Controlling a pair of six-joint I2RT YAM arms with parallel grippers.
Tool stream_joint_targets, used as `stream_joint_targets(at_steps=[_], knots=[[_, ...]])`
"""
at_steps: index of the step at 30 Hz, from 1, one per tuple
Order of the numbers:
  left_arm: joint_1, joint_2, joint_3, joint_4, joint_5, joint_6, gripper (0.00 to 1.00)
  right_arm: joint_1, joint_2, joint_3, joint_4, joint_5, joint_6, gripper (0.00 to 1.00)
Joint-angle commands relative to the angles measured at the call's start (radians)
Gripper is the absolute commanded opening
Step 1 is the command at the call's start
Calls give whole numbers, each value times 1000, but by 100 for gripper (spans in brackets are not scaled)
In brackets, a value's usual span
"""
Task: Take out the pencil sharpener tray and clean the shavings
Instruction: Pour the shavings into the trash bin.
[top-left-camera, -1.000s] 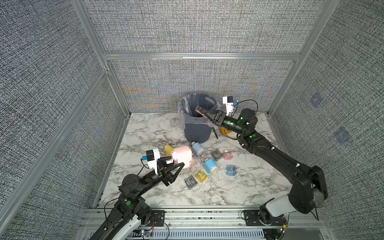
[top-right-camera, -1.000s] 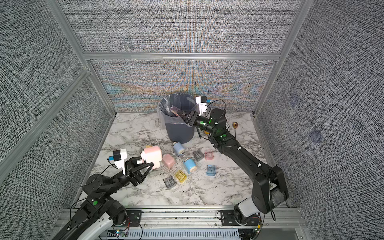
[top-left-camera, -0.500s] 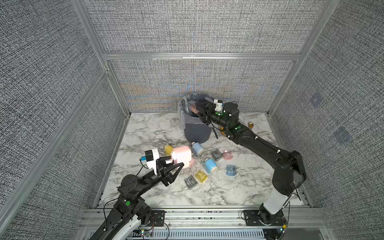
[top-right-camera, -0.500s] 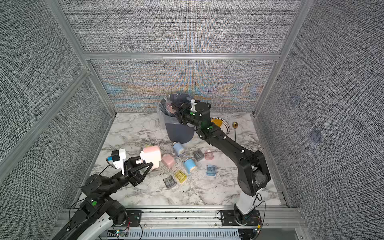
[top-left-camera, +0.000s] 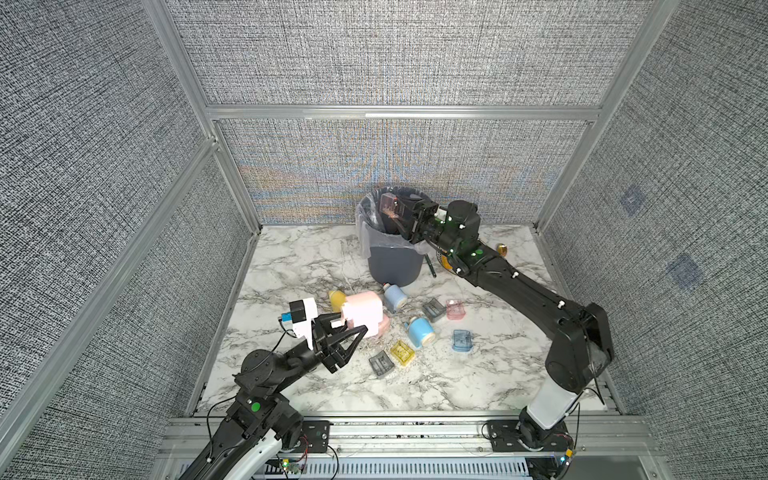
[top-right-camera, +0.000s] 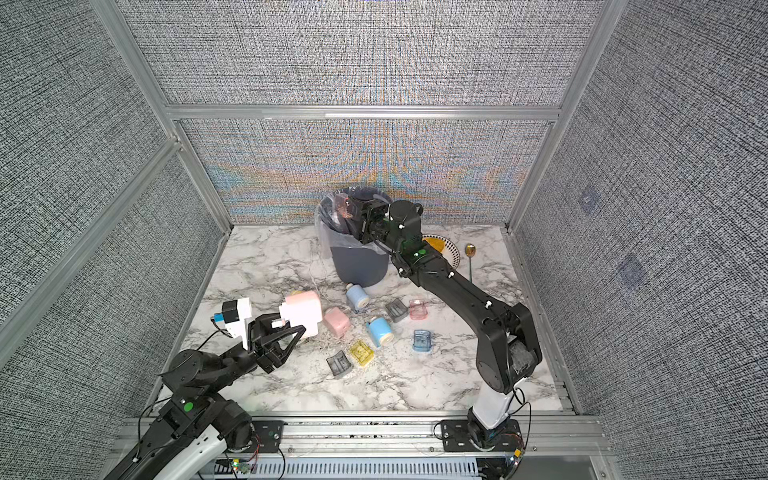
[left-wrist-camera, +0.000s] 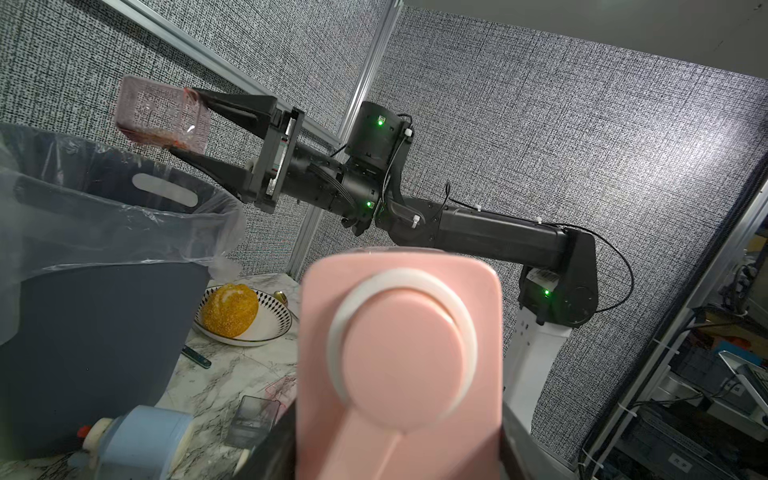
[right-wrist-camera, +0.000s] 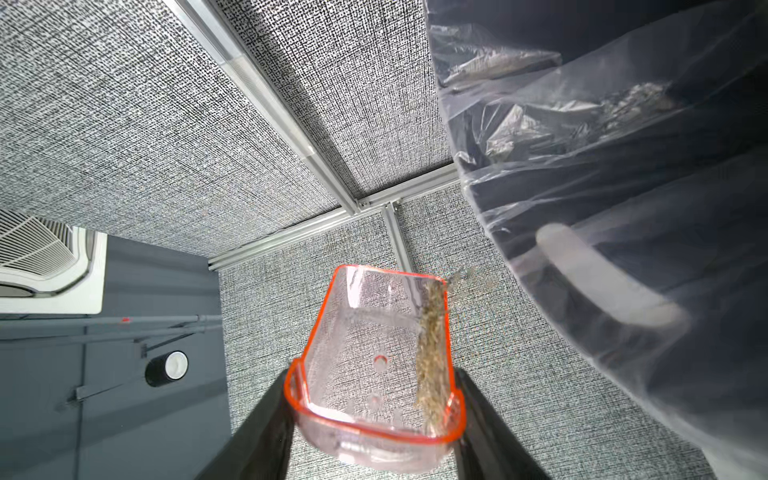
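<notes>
Nearest you, your left gripper is clamped on the pink sharpener. In the left wrist view that body fills the frame between the fingers, with its round face turned to the camera.

Mid-table there is loose clutter: two blue sharpeners, a yellow tray, grey trays, a blue tray and a pink one, all lying apart. There are crumbs on the marble table around the yellow tray.

At the far end, your right gripper is closed narrow across the near end of the clear pink tray, one finger on each long wall. The tray hangs above the mouth of the bin, not touching the liner. Its long axis runs straight out from the fingers, roughly level, pointing away from the right arm toward your left side. It's rolled onto a side, so the open face points sideways, not up.

The shavings sit in a strip along the lower long wall of the tray. A few blurred flecks are off its far end, beside the liner.

A plate and a spoon are just beside the bin, behind the right arm.
</notes>
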Motion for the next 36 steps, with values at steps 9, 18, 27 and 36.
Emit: stream_joint_targets(at_steps=[9, 18, 27, 36], knots=[[2, -9, 1, 49, -4, -6, 0, 7, 18, -99, 126, 63, 231, 37], [1, 9, -8, 72, -5, -7, 0, 27, 2, -46, 99, 103, 232, 38], [2, 13, -9, 55, -3, -1, 0, 37, -19, -202, 184, 118, 283, 37], [2, 19, 8, 48, -2, -4, 0, 39, -32, -91, 115, 135, 222, 37]])
